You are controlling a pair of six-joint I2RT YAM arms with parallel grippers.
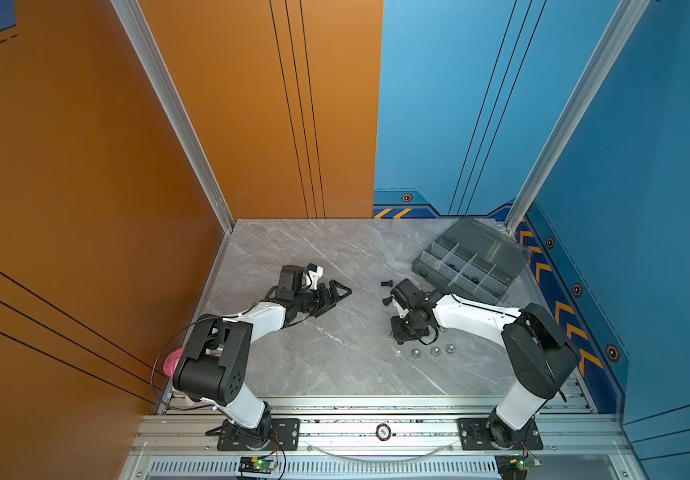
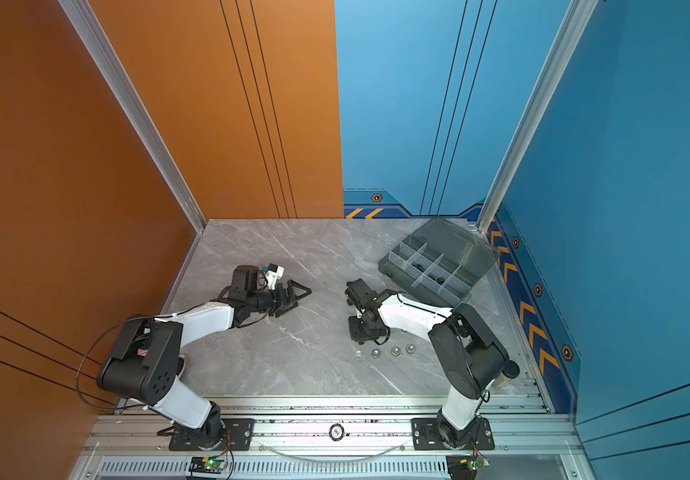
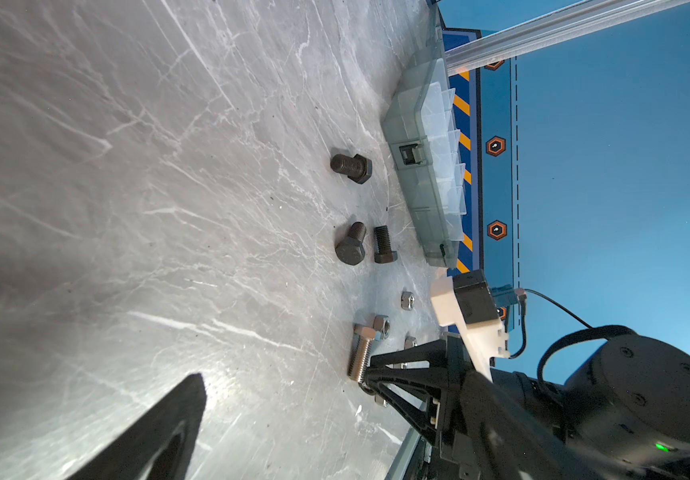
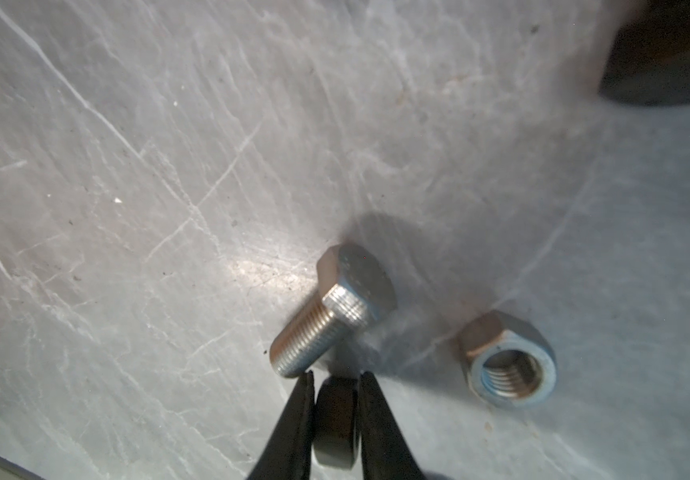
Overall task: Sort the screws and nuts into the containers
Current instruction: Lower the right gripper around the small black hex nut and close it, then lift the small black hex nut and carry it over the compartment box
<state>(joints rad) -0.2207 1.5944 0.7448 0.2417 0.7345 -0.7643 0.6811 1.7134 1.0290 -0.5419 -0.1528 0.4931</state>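
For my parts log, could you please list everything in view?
organiser box: one, smoky grey, lid open, table's far right
dark pieces: count unclear, inside box compartments
black bolts: three, on table near box
silver bolt: one, on table by right gripper
silver nuts: at least three, on table near right arm
black piece: one, between right gripper's fingers
table: one, grey marble
left gripper: open, empty, left of centre
right gripper: closed on black piece
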